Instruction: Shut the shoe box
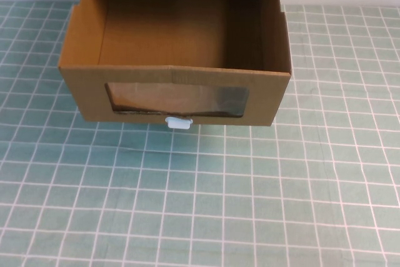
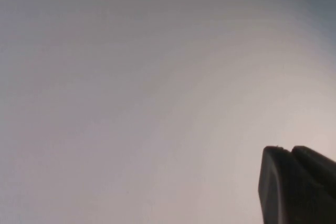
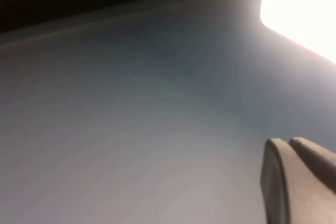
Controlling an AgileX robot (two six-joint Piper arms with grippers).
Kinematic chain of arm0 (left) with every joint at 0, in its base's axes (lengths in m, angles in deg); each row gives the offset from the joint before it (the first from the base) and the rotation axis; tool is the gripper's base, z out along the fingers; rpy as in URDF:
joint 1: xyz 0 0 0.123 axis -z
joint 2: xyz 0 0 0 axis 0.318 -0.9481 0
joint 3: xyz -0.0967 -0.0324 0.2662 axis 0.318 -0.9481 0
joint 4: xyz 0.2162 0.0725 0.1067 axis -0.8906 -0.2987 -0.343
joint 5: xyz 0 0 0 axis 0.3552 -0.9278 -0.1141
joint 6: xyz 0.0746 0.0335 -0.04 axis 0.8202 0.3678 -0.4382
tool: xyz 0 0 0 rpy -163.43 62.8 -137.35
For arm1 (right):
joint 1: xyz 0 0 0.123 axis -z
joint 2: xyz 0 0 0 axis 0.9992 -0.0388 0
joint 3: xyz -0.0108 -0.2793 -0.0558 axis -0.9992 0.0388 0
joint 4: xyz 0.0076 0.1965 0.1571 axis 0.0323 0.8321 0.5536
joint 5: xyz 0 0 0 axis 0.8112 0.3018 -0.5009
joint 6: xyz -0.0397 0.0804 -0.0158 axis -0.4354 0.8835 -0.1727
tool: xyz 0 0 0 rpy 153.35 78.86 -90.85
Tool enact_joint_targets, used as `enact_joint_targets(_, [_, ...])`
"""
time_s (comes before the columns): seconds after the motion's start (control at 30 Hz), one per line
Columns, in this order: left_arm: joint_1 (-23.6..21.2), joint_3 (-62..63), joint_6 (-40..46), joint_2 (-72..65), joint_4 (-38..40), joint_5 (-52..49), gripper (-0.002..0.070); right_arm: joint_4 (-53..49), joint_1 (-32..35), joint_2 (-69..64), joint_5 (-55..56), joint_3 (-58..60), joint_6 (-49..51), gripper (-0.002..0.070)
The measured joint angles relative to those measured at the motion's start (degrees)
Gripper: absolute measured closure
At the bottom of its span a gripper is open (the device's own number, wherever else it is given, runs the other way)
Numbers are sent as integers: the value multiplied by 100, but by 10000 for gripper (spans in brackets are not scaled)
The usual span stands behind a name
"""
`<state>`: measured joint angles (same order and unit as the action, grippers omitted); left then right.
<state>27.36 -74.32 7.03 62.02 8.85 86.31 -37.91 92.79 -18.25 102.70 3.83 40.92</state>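
Dark and close to the lens, the left pincer (image 2: 296,184) shows in its wrist view as two black fingertips side by side against a blank pale surface; it is closed. Likewise the right pincer (image 3: 299,179) shows as two greyish fingertips side by side over a dim blank surface beside a bright glare, closed too. Neither arm appears in the high view. Out on the table (image 1: 200,204), covered by a green gridded mat, the shoe box (image 1: 175,48) sits at the far middle, its drawer pulled out toward the robot, window (image 1: 178,100) facing front, white pull tab (image 1: 178,123) just beneath
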Motion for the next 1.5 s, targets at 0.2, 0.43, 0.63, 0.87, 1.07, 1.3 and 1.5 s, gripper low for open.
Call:
enact_joint_targets(0.2, [0, 1271, 199, 4, 0, -710, 680, 22, 0, -14, -1322, -1465, 544, 690])
enact_joint_targets(0.43, [0, 2993, 305, -771, 0, -2415, 680, 42, 0, -928, -2642, -3166, 907, 690])
enact_joint_targets(0.63, [0, 4757, 275, -2039, 0, -5299, 680, 93, 0, -2270, -5624, -4650, 1272, 690])
enact_joint_targets(0.87, [36, 5658, 262, -3623, -21, -6860, 680, 148, 0, -3487, -7454, -4977, 1296, 690])
enact_joint_targets(1.07, [72, 5682, 272, -4455, 3, -6676, 680, 428, -45, -3923, -7625, -4989, 1298, 690])
enact_joint_targets(1.3, [72, 6506, 1338, -5691, 819, -7485, 680, 1527, -862, -4829, -8337, -5232, -1212, 690])
enact_joint_targets(1.5, [72, 8178, 3089, -7127, 2242, -8603, 680, 2999, -1319, -5997, -9954, -6356, -4221, 690])
